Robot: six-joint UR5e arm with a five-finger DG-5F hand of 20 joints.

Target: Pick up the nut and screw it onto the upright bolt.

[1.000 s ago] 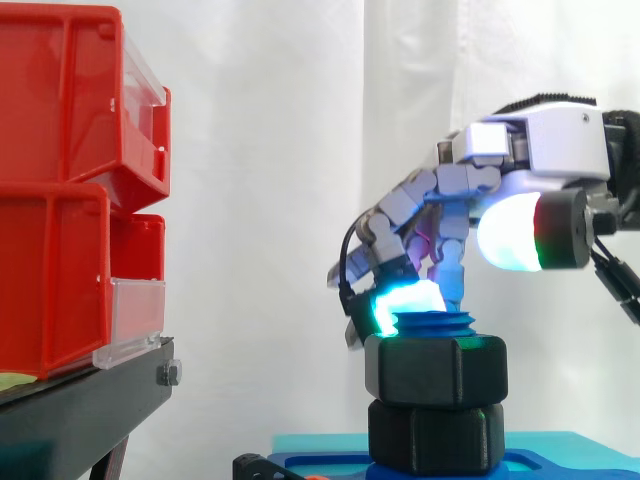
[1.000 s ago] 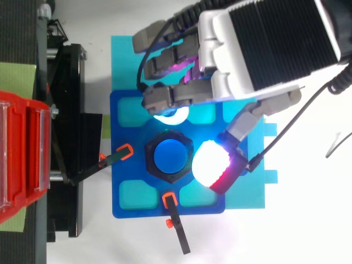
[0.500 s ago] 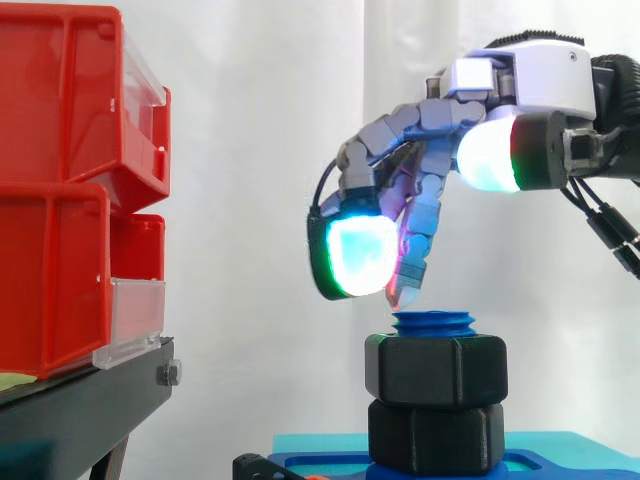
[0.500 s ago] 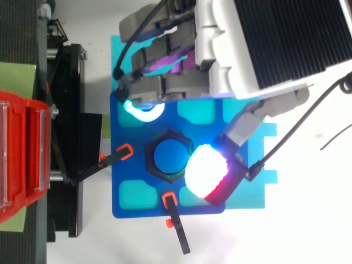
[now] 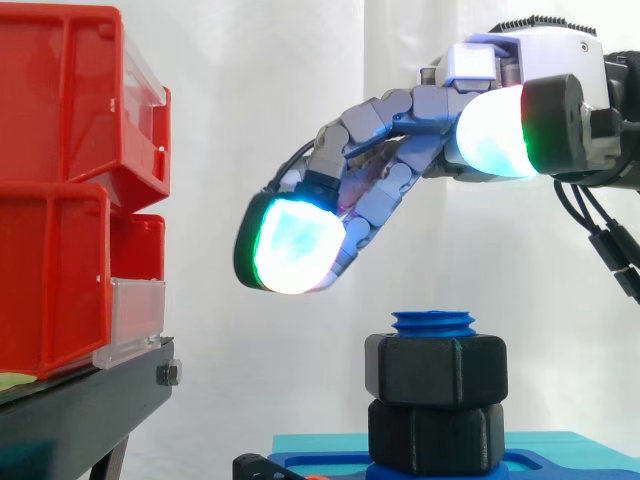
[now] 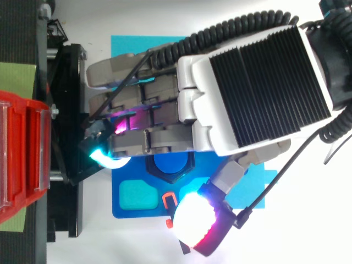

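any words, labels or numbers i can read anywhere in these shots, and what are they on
None: no readable text, number or sign in either view.
The red bins have plain faces, with no label.
The black nut and the blue bolt carry no marking that can be made out.
The hand and the blue plate show no print either.

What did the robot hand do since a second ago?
The hand rose off the top of the nut and bolt, where its fingers were touching. The fingers uncurled and now stretch out toward the red bins, holding nothing. The nut stayed threaded on the upright blue bolt, and the bins did not move.
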